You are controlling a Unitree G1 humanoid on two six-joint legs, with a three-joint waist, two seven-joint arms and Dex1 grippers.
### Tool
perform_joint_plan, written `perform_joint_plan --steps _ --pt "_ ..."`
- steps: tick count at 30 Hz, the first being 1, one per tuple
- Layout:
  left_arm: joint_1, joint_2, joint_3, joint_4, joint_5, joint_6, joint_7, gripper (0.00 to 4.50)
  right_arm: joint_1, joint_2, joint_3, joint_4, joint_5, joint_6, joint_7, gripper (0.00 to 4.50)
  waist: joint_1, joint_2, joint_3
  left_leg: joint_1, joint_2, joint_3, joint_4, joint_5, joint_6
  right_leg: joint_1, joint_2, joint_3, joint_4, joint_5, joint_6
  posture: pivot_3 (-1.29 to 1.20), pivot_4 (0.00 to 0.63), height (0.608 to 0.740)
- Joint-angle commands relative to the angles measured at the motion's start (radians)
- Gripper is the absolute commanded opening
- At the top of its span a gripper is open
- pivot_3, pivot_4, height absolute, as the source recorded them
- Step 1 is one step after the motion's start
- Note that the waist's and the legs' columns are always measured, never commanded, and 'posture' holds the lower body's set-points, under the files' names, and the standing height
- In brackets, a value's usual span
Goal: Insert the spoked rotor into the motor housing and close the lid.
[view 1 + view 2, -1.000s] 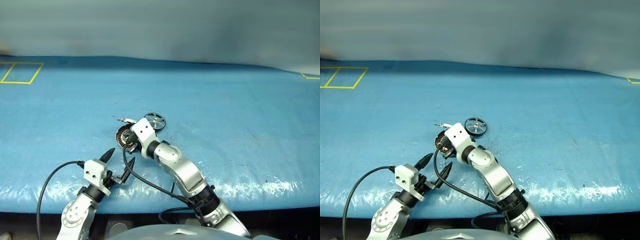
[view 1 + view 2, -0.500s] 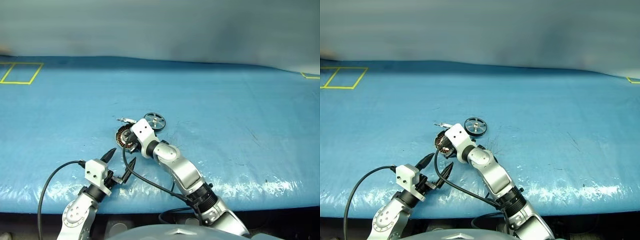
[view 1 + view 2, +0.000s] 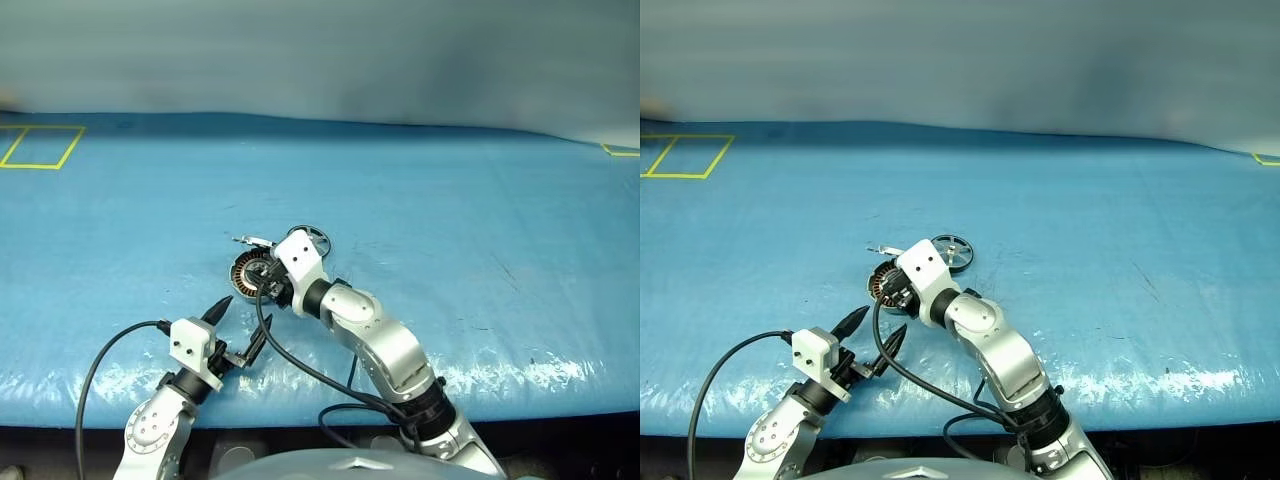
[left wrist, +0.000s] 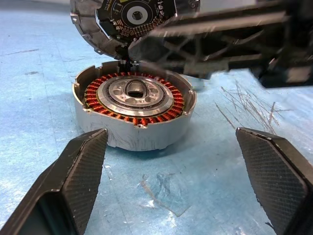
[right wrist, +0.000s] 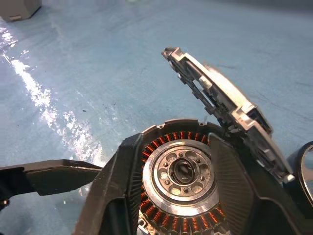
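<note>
Rotor [image 3: 313, 240] flat on blue table [image 3: 480, 220], just right-far of housing [image 3: 247, 271]; right gripper [image 3: 268, 287] over housing, left gripper [image 3: 238, 328] near, apart, fingers wide, empty.
Left wrist: housing between spread fingers [image 4: 73, 181], lid [image 4: 132, 19] tilted upright behind it.
Right wrist: fingers [image 5: 122, 186] part-open straddling housing, gripping nothing; lid leaning at far rim.

Silver-grey motor housing [image 4: 132, 110] with copper-orange windings on blue cover [image 3: 450, 220].
</note>
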Motion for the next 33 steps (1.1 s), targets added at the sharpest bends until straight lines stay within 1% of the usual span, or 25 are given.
perform_joint_plan --steps 1,4,8,16,33 --pt "-0.001 0.008 -0.006 -0.012 -0.011 -0.002 -0.011 4.5 -0.001 -0.006 0.031 -0.054 -0.007 0.028 -0.012 1.02 -0.001 0.0 0.0 0.0 0.0 0.0 0.0 0.0 0.0 0.0 0.0 0.0 0.0 0.0 0.0 0.0 0.15 0.74" --pt "-0.006 0.01 -0.007 -0.012 -0.006 -0.001 -0.008 4.5 -0.005 0.001 0.059 -0.007 -0.027 -0.003 -0.026 0.02 -0.001 0.0 0.0 0.0 0.0 0.0 0.0 0.0 0.0 -0.002 0.0 0.0 0.0 0.0 0.0 0.0 0.15 0.74" --pt "-0.009 0.011 -0.007 -0.011 -0.002 -0.003 -0.004 4.5 -0.019 0.01 0.082 0.071 -0.056 -0.067 -0.043 0.02 -0.001 0.0 0.0 0.0 0.0 0.0 0.0 0.0 0.0 -0.001 0.0 0.0 0.0 0.0 0.0 0.0 0.15 0.74" --pt "-0.002 0.008 -0.002 -0.003 0.003 -0.011 0.003 4.5 -0.046 0.032 0.061 0.161 -0.066 -0.133 -0.051 0.02 -0.003 0.0 0.0 0.0 0.0 0.0 0.0 0.0 0.0 0.0 0.0 0.0 0.0 0.0 0.0 0.0 0.15 0.74" --pt "-0.004 0.013 0.004 0.047 -0.004 -0.044 -0.012 4.5 -0.087 0.06 0.01 0.295 -0.088 -0.211 -0.064 0.02 -0.004 0.0 0.0 0.0 0.0 0.0 0.0 0.0 0.0 0.0 0.0 0.0 0.0 0.0 0.0 0.0 0.15 0.74"
